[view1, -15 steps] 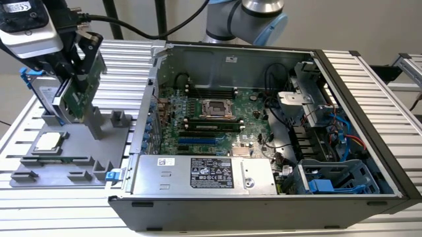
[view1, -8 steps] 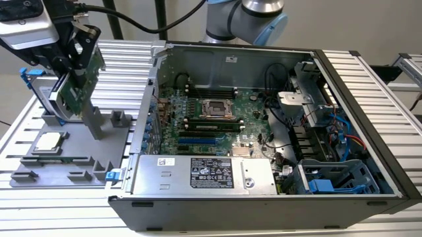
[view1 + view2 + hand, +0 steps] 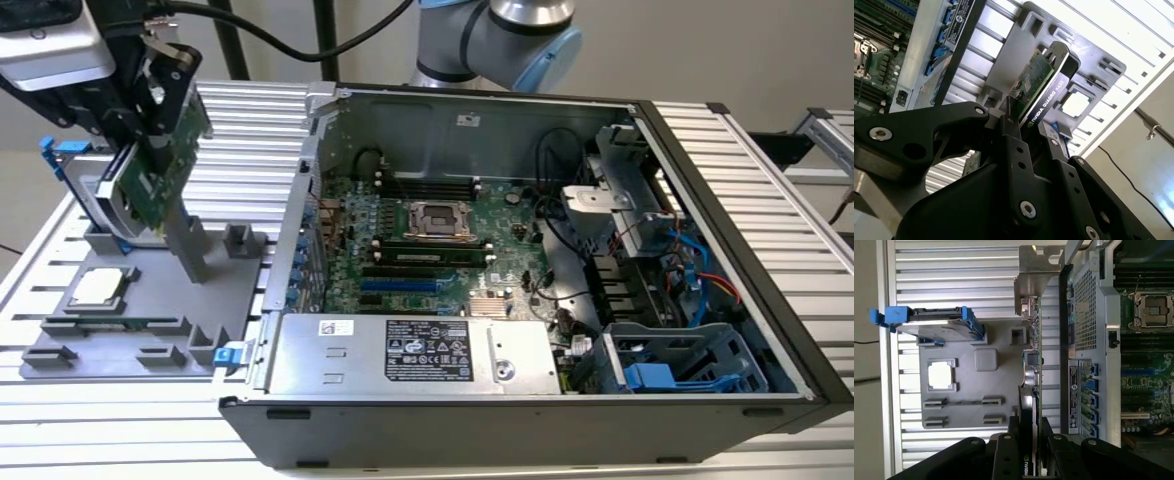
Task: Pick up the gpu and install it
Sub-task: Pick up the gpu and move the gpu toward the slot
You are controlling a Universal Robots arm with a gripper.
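At the exterior view's left: grey parts tray [image 3: 120, 345] on the slatted table [image 3: 120, 430]. A cpu [image 3: 107, 288] lies flat in its pocket, and a hard drive [image 3: 91, 200] in a blue frame stands on edge at the back.

Over the tray, the gripper [image 3: 163, 140] is clamped on the gpu [image 3: 150, 190]. In the second wrist view the fingers [image 3: 1010, 137] are closed around the middle of the card's length, one per face, no gap visible. Green board on one side, black shroud on the other.

Card hangs on edge, a bit tilted. Its silver bracket [image 3: 1031, 270] is at one end. In the first wrist view it sits along the tray side nearest the case, just beside the case wall. Can't tell if the lower edge is clear of the tray.

Further right: open pc case [image 3: 747, 200], side panel off. Motherboard [image 3: 427, 240] is exposed, psu [image 3: 400, 355] runs along the near edge, drive cage [image 3: 681, 360] is at far right. Robot arm [image 3: 507, 35] is behind the case. Gpu is outside the case, well apart from the mobo slots, not yet installed.
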